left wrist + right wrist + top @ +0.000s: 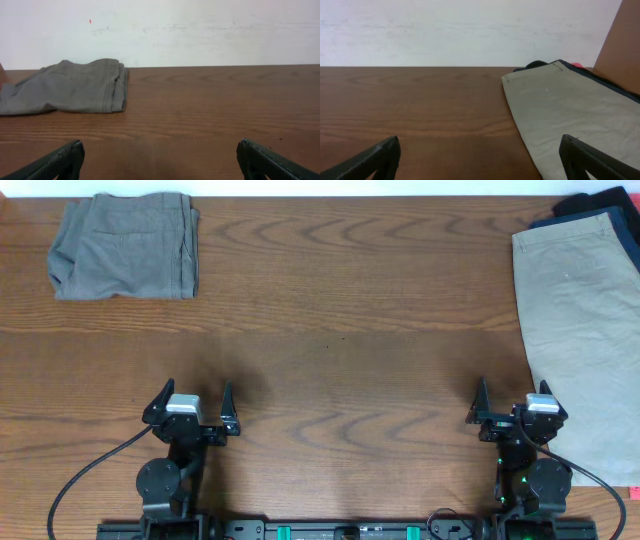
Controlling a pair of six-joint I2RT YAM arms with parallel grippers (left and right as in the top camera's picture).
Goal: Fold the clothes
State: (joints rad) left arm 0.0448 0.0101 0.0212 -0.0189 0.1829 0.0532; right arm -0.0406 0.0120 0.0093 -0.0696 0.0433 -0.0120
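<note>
A folded grey-green garment (125,245) lies at the table's far left corner; it also shows in the left wrist view (70,87). A beige garment (582,330) lies spread flat along the right side, over a dark garment (598,204) at the far right corner; the beige one also shows in the right wrist view (565,115). My left gripper (194,395) is open and empty near the front left (160,157). My right gripper (512,394) is open and empty near the front right, its right finger over the beige garment's edge (480,157).
The wooden table (340,330) spans the view. A white wall runs behind its far edge (200,30). A brown panel (620,45) stands at the far right. Cables run from both grippers to the front edge.
</note>
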